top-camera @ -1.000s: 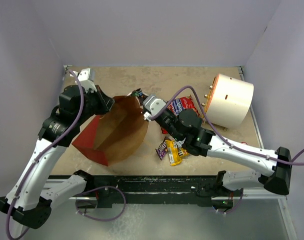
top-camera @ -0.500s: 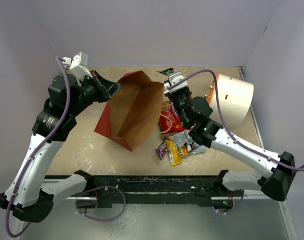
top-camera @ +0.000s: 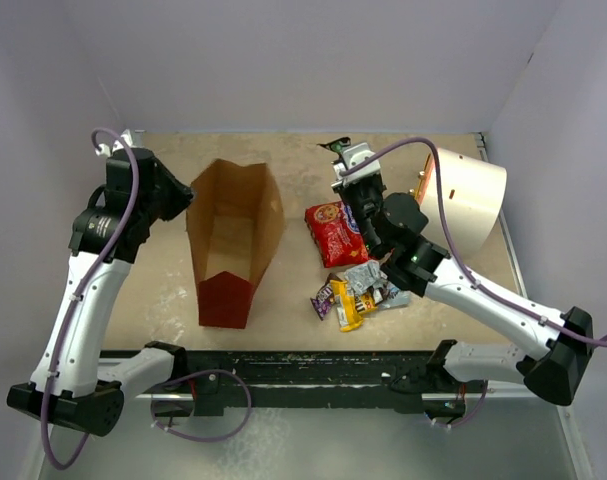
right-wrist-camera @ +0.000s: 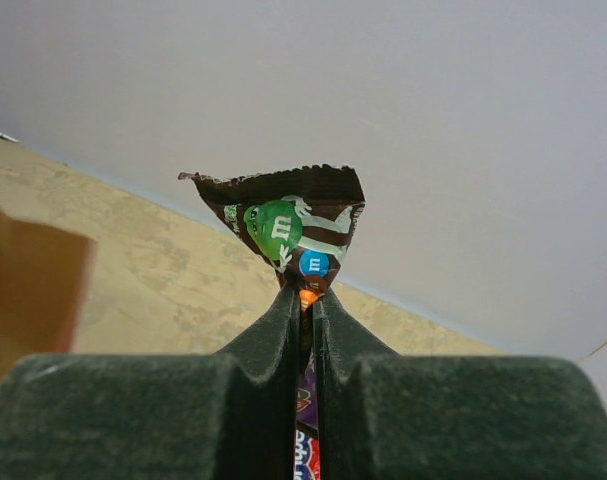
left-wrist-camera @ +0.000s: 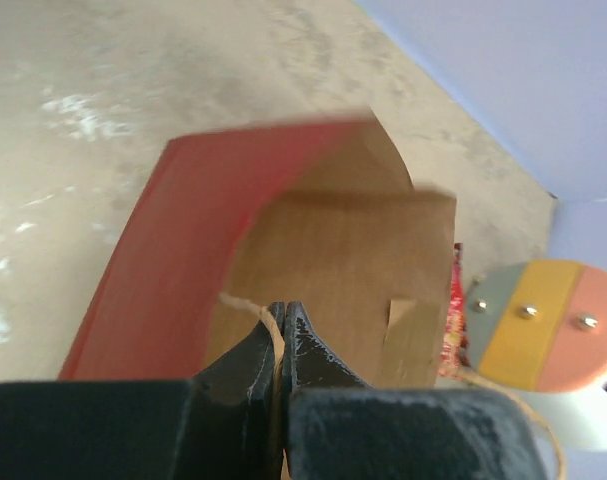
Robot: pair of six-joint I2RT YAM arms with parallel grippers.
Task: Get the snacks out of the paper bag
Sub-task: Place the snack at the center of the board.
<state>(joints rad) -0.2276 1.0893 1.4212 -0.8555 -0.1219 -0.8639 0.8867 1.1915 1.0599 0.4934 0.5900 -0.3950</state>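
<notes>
The paper bag (top-camera: pixel 233 235) is upright left of centre, its brown inside showing and its red outer side toward me. My left gripper (top-camera: pixel 186 197) is at the bag's left rim, shut on a thin twisted handle (left-wrist-camera: pixel 273 322); the bag's mouth (left-wrist-camera: pixel 328 250) fills the left wrist view. My right gripper (top-camera: pixel 343 152) is raised at the back and is shut on a brown M&M's wrapper (right-wrist-camera: pixel 295 222). The large red packet (top-camera: pixel 333 232) lies flat to the right of the bag. Several small candy wrappers (top-camera: pixel 358 290) lie in a pile nearer me.
A white cylinder with an orange face (top-camera: pixel 468 200) lies at the back right; it also shows in the left wrist view (left-wrist-camera: pixel 548 325). Purple walls close in the back and both sides. The right arm's forearm (top-camera: pixel 463 295) crosses just right of the candy pile.
My left arm swung left and lowered the bag, which is now upright with its mouth up. The red packet lies uncovered on the table. My right gripper moved to the back earlier and now holds still.
</notes>
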